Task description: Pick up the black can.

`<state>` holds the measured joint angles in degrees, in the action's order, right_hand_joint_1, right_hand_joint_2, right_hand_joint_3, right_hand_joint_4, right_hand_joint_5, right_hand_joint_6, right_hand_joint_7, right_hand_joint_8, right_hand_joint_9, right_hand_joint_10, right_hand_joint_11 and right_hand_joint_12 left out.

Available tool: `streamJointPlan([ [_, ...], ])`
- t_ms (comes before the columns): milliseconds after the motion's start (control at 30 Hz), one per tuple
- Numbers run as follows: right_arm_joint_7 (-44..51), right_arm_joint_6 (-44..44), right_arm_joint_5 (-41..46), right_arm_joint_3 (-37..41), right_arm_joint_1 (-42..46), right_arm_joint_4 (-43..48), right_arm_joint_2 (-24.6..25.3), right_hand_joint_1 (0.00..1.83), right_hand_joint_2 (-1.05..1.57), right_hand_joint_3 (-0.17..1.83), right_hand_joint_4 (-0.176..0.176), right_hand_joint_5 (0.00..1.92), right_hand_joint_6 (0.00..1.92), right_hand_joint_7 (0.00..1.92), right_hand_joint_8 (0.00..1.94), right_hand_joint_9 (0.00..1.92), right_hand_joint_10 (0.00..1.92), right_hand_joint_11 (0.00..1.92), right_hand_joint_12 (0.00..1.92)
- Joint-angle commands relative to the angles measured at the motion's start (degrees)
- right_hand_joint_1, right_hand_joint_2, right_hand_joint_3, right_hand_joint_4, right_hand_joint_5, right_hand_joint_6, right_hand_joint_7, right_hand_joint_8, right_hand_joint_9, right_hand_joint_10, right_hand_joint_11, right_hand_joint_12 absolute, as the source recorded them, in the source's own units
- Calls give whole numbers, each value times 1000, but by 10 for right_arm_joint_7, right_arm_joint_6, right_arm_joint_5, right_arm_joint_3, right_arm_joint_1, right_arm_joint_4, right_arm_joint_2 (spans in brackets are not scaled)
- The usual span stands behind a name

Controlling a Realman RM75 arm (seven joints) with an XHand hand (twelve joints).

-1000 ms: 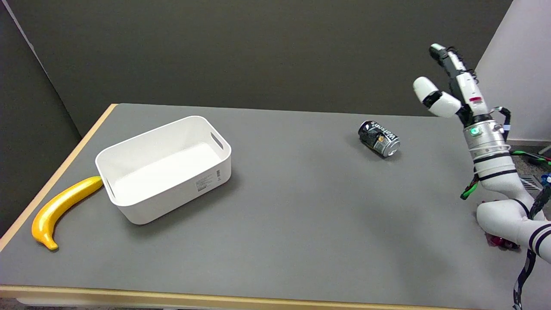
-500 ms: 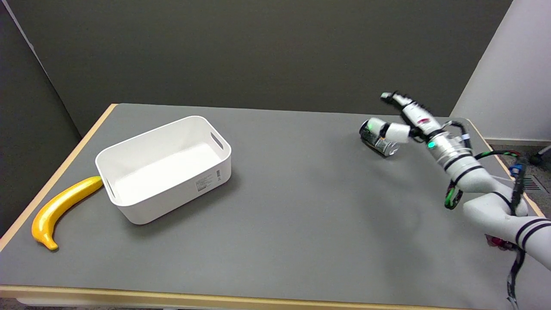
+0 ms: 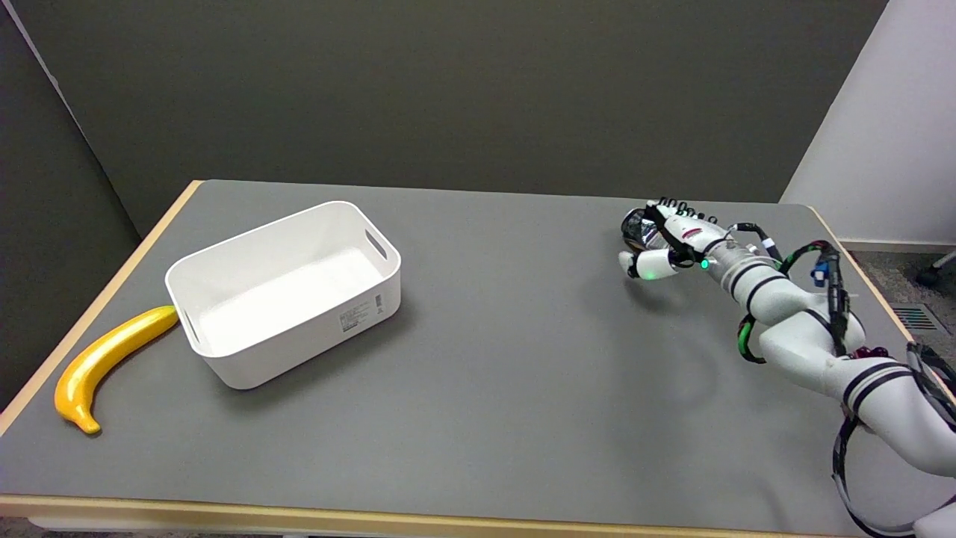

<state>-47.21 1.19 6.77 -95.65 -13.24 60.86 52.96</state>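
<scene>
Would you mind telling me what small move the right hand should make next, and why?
Probably close the fingers on the can. The right hand lies over the can, which rests on its side on the table, with the thumb on its near side, but a firm grip isn't visible yet.

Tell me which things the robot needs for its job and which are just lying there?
Needed for the job:
- black can, lying on its side at the table's far right
- right hand, wrapped over the can

Just lying about:
- white bin, nothing in it
- yellow banana, left of the bin
- grey table
</scene>
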Motion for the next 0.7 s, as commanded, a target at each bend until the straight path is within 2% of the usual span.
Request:
streamJointPlan([
  [33,-206,194,-469,103,10,225,37,481,659,977,-176,55,201,38,222,0,39,-1,407],
  [100,-243,200,-559,98,12,240,37,333,584,881,-176,45,349,37,366,-1,205,-1,476],
  [167,-287,204,-653,90,13,248,37,394,680,742,-176,81,377,137,344,-1,510,-1,689],
  [200,-323,215,-714,80,13,252,37,458,715,744,-176,139,438,237,401,85,673,20,885],
  [233,-336,224,-733,75,13,255,36,526,738,778,-176,205,509,342,477,194,813,47,1088],
  [267,-353,244,-761,62,12,259,33,609,759,810,-173,278,627,465,598,321,960,123,1296],
  [300,-370,256,-780,50,11,262,28,702,774,832,-164,349,820,596,784,454,1083,289,1458],
  [333,-381,264,-790,44,10,263,24,850,905,654,-162,399,1091,708,1031,593,1185,393,1642],
  [367,-396,274,-802,34,10,265,19,1030,1157,258,-170,407,1389,762,1287,699,1229,382,1800],
  [400,-407,283,-809,26,9,266,13,1159,1338,-29,-176,416,1596,800,1478,778,1263,363,1915],
  [533,-407,287,-810,13,5,271,3,1148,1380,-93,-176,438,1560,781,1586,790,1311,222,1921],
  [700,-410,288,-808,2,1,259,1,1155,1353,-56,-176,458,1539,790,1577,806,1322,264,1921],
])
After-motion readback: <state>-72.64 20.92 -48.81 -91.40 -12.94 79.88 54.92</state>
